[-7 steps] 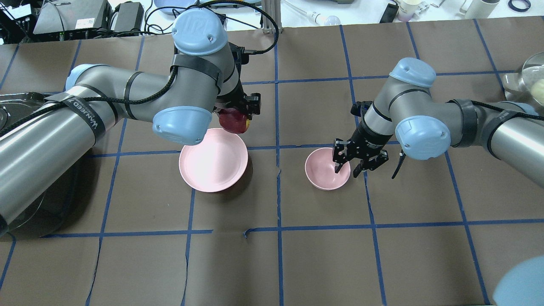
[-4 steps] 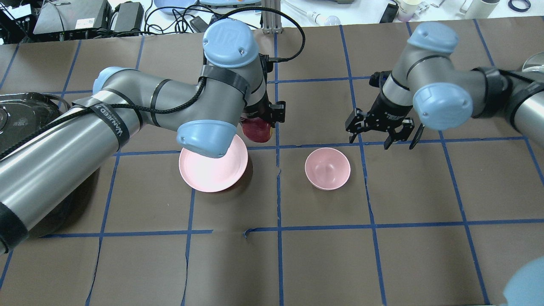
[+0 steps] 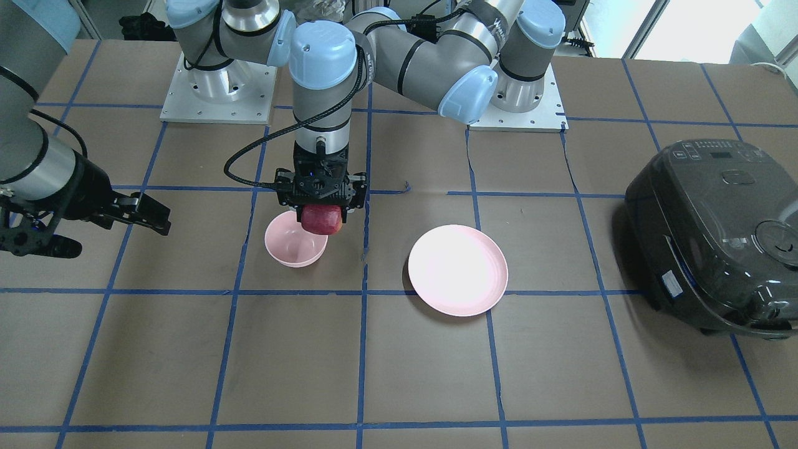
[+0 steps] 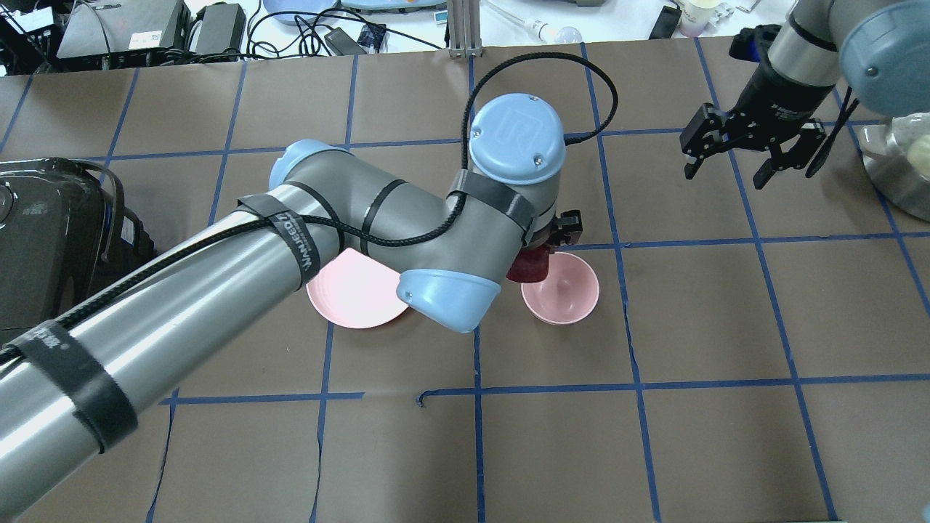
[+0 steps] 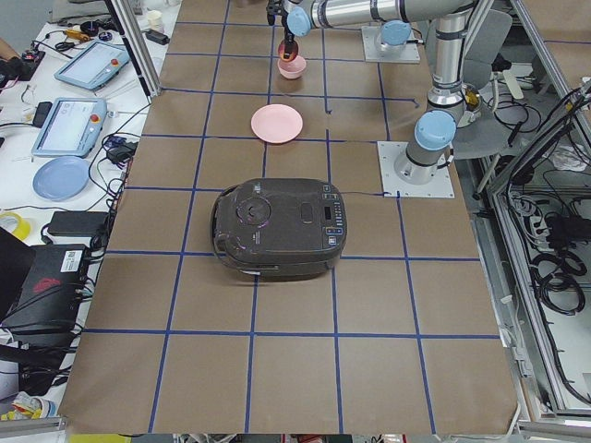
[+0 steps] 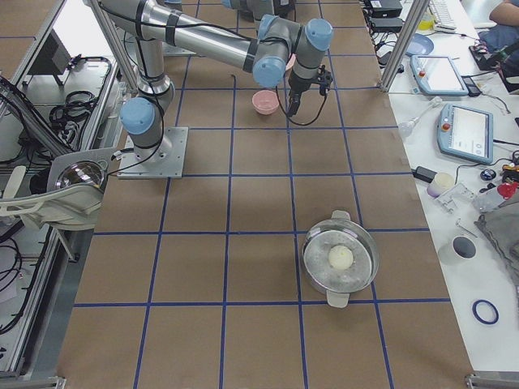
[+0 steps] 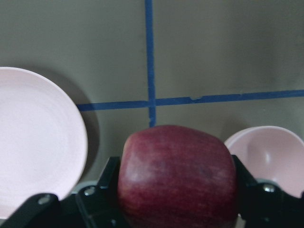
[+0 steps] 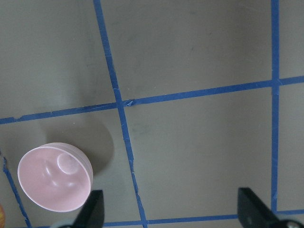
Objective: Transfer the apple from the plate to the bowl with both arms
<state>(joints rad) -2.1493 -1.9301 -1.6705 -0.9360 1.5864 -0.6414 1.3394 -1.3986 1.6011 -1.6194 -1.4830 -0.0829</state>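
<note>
left gripper [image 3: 321, 209] clenched on apple [image 3: 321, 221] | moved off plate [image 3: 458, 269] within the last second, now above bowl [image 3: 287, 251] rim, centre-left | right gripper [image 4: 724, 174] spread empty, retreated upper right | release likely next

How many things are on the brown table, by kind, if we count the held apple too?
Pink dishes: 2 (plate, bowl)
Apple: 1
Black cooker: 1
Metal pot: 1
Total: 5
</note>
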